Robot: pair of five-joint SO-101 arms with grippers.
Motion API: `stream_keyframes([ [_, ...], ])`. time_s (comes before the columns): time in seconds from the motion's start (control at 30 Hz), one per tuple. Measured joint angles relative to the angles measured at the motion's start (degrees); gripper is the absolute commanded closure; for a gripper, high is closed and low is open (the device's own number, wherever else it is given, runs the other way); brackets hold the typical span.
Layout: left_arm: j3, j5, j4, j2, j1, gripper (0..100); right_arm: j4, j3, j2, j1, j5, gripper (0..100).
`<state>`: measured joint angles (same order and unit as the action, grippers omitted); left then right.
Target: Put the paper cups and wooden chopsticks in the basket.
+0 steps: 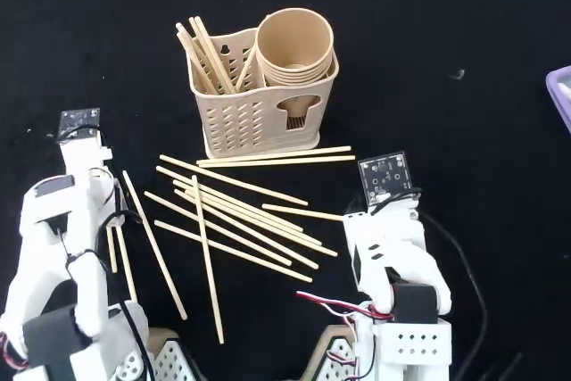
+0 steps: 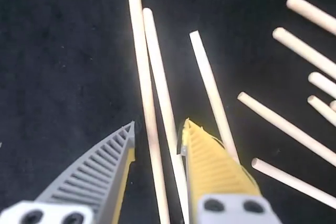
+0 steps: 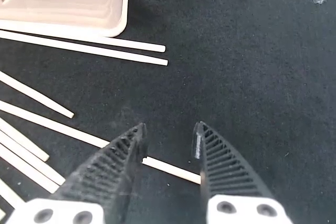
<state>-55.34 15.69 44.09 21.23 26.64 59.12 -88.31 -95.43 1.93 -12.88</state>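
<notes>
The beige slotted basket (image 1: 259,118) stands at the table's back middle. Stacked paper cups (image 1: 294,42) fill its right compartment and several chopsticks (image 1: 203,55) lean in its left one. Many loose wooden chopsticks (image 1: 241,220) lie fanned across the black table in front of it. My left gripper (image 2: 158,124) is open low over the table, and two parallel chopsticks (image 2: 143,77) run between its fingers. My right gripper (image 3: 170,127) is open too, with one chopstick (image 3: 168,167) crossing under its fingers. The basket's base (image 3: 68,3) lies ahead of it.
Two long chopsticks (image 1: 277,158) lie against the basket's front. The left arm (image 1: 62,211) stands at the table's left, the right arm (image 1: 393,256) near the front middle. A purple object (image 1: 562,95) sits at the right edge. Bare black cloth spreads to the right.
</notes>
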Motion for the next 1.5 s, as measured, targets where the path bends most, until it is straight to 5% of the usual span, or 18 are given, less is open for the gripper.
stream_keyframes([
  [0.27, 0.62, 0.35, -2.11, -6.33, -2.02, 86, 0.00, 0.00, 0.00, 0.00, 0.00, 84.7],
  [0.4, 5.45, 0.35, 0.18, -11.43, -2.11, 97, 0.00, 0.00, 0.00, 0.00, 0.00, 84.7],
  [0.77, 11.69, -0.62, 5.27, -15.82, -3.16, 97, 0.00, 0.00, 0.00, 0.00, 0.00, 84.7],
  [1.23, 13.63, -13.01, 4.75, 11.60, -2.81, 97, 0.00, -0.18, 0.00, 0.00, 0.00, 84.7],
  [1.5, 9.32, -23.82, -2.64, 24.53, -2.81, 97, 0.00, -0.18, 0.00, 0.00, 0.00, 84.7],
])
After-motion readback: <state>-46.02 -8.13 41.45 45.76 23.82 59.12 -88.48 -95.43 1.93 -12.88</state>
